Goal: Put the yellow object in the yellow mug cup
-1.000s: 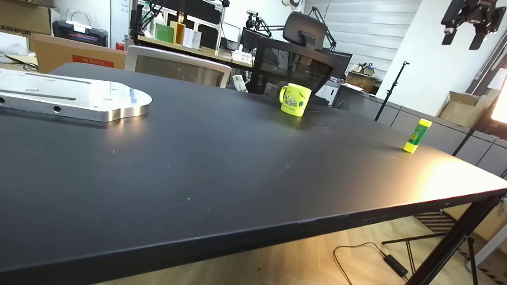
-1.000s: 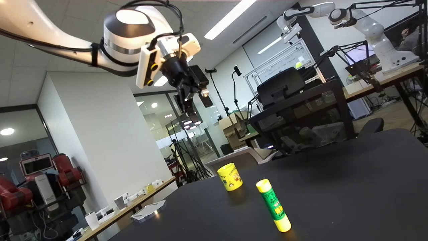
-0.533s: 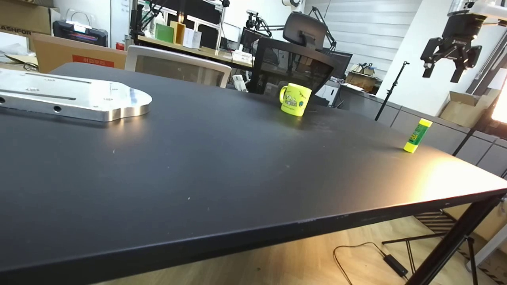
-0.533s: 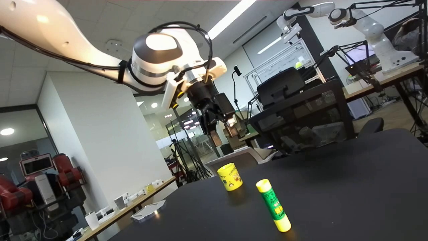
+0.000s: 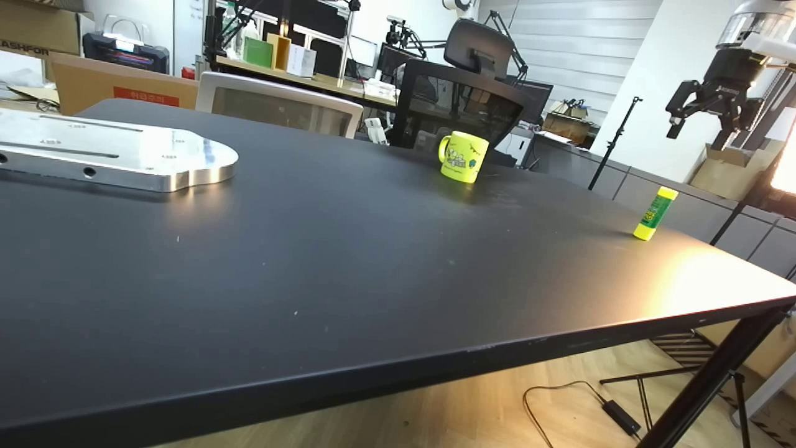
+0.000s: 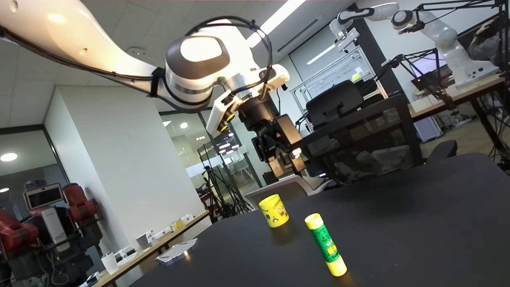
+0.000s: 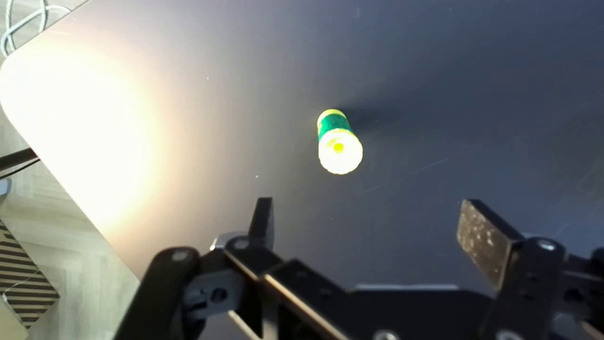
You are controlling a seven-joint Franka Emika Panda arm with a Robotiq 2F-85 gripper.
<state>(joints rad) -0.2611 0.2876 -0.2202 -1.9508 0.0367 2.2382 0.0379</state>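
Smooth black table [image 5: 348,261], cut off by the frame; shiny slotted metal plate [image 5: 130,146], likewise cropped; black jointed gripper [image 7: 365,211], fingers [image 7: 483,241] spread wide; printed yellow mug [image 6: 275,212], whose handle is hidden in an exterior view; cylindrical yellow-and-green tube [image 6: 326,245], which is stood upright on the table.

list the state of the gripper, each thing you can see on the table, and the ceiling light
Gripper: open, holding nothing, above the table.
Yellow-and-green glue stick: standing upright on the table, outside the mug.
Yellow mug: upright on the table; contents not visible.
Metal plate: lying flat on the table.
Ceiling light: lit.
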